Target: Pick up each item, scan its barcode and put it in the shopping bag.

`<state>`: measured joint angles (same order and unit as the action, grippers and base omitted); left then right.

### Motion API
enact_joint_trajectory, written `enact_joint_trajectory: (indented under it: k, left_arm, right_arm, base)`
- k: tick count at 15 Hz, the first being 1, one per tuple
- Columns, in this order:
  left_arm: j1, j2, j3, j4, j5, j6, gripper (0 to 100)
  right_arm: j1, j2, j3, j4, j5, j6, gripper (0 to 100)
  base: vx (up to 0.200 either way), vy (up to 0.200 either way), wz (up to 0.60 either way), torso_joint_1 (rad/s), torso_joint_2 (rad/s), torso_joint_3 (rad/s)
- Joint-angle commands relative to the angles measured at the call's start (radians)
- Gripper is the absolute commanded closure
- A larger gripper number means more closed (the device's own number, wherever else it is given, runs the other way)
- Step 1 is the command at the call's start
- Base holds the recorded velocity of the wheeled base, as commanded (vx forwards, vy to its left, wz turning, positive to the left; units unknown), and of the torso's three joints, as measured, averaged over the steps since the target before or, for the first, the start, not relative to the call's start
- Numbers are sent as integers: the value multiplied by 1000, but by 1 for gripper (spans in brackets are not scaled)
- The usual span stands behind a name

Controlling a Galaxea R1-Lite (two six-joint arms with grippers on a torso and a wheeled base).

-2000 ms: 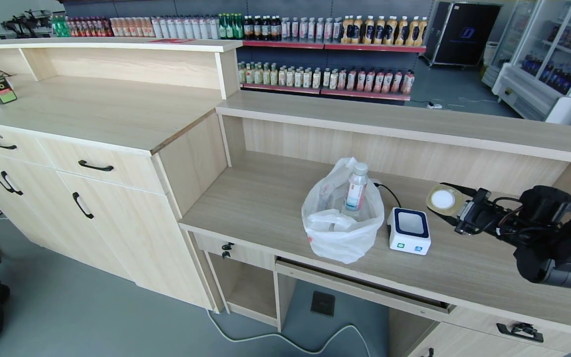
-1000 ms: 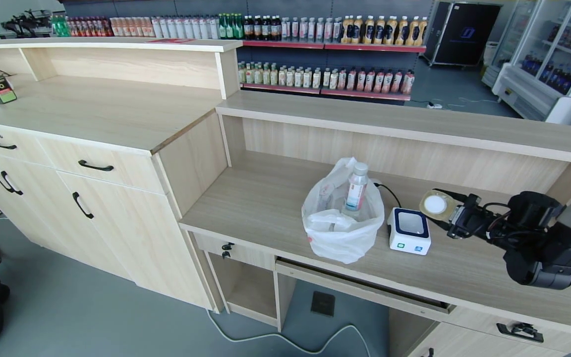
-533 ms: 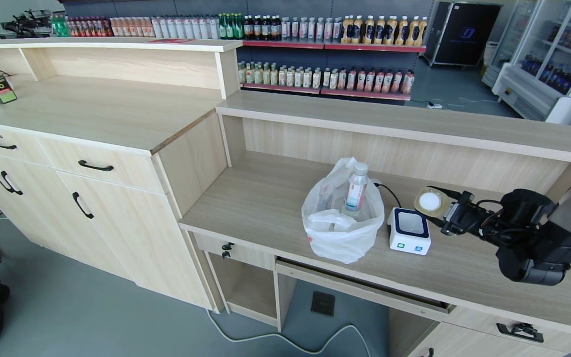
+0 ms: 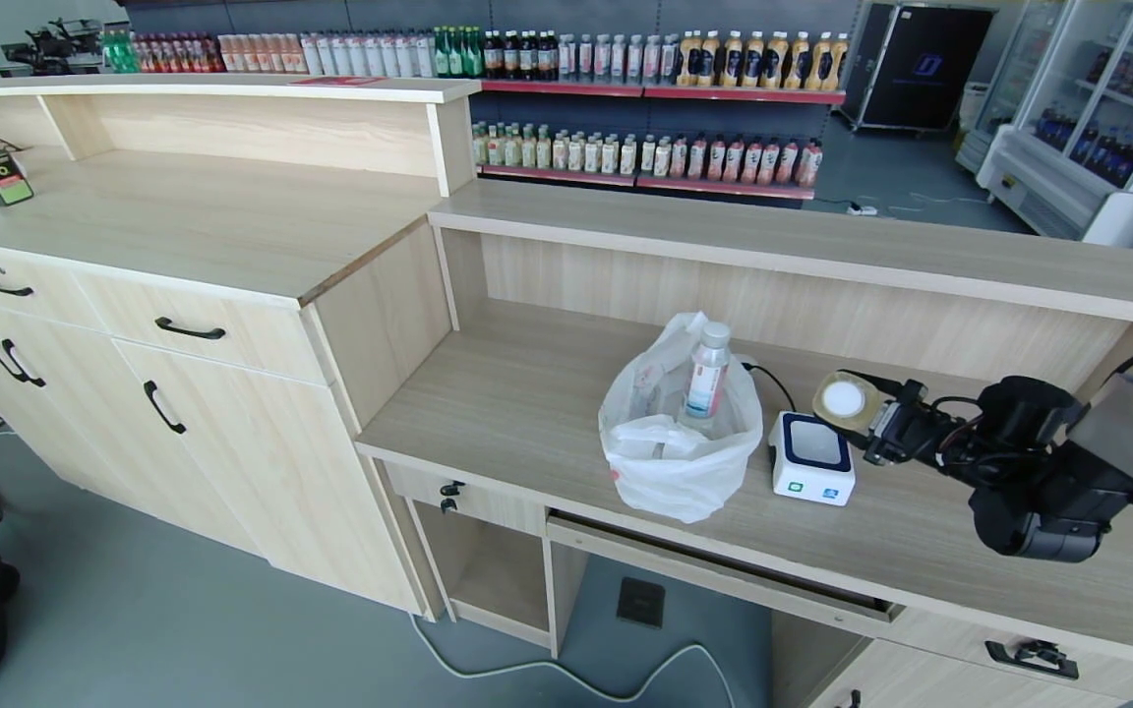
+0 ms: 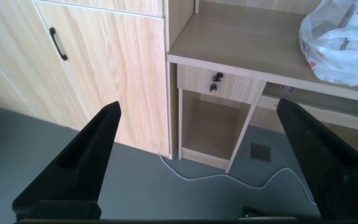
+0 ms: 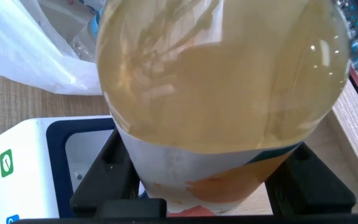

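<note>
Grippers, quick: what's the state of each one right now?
Left gripper: open, holding nothing.
Right gripper: shut on the yellowish bottle.

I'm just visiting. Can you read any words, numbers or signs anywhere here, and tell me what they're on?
Nothing can be read well enough to quote.
standing bottle: red label print, too small.
shopping bag: reddish print on crumpled plastic, unreadable.
scanner: a green symbol and a blue one, no legible words.
held bottle in the right gripper: label blurred.
shelf bottles: labels too small.
</note>
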<state>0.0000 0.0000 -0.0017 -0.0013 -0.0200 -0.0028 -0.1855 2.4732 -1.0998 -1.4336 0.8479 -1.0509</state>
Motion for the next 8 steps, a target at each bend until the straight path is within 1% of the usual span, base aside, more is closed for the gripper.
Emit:
enact_joint_trajectory:
  k: [1,3,8]
  left_arm:
    - [0,2,0,0,0,0,0]
    - [0,2,0,0,0,0,0]
    - [0,2,0,0,0,0,0]
  right_arm:
    - [6,16,-17,-2,0,6,100]
    - [11,33,-46,1,0,9,100]
    - [32,58,-72,1,-1,20,100]
  base:
    - [0,0,0,0,0,0]
    - [0,0,0,0,0,0]
    - [0,0,0,0,0,0]
